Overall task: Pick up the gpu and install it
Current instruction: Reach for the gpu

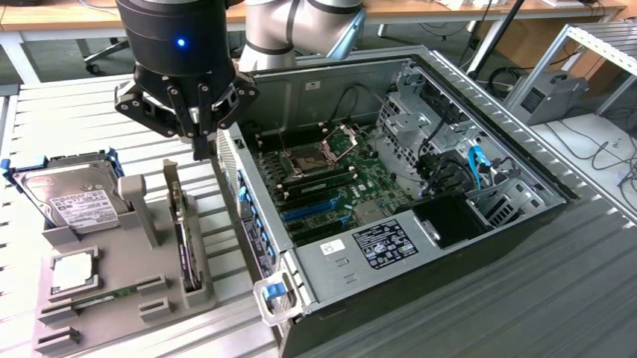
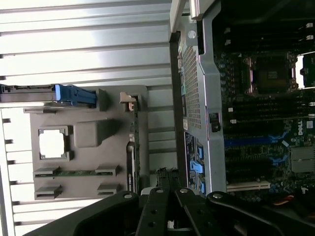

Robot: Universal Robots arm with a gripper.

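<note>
The gpu (image 1: pixel 183 237) stands on its long edge in a slot of the grey holder (image 1: pixel 139 224), its silver bracket end toward the back. In the wrist view the gpu (image 2: pixel 132 153) shows as a thin dark strip with the bracket at one end. My gripper (image 1: pixel 202 151) hangs in the air above the gap between the gpu's bracket end and the open computer case (image 1: pixel 329 257), touching neither. Its fingers (image 2: pixel 162 178) are shut together with nothing between them. Blue expansion slots (image 1: pixel 313 210) lie bare on the motherboard inside the case.
The grey holder also carries a silver hard drive (image 1: pixel 71 200) with a white label, a square processor (image 1: pixel 71 270) and a slim green memory stick (image 1: pixel 98 300). The case's perforated rear wall (image 1: pixel 227 160) rises close beside my fingers. Cables and drive cages fill the case's right side.
</note>
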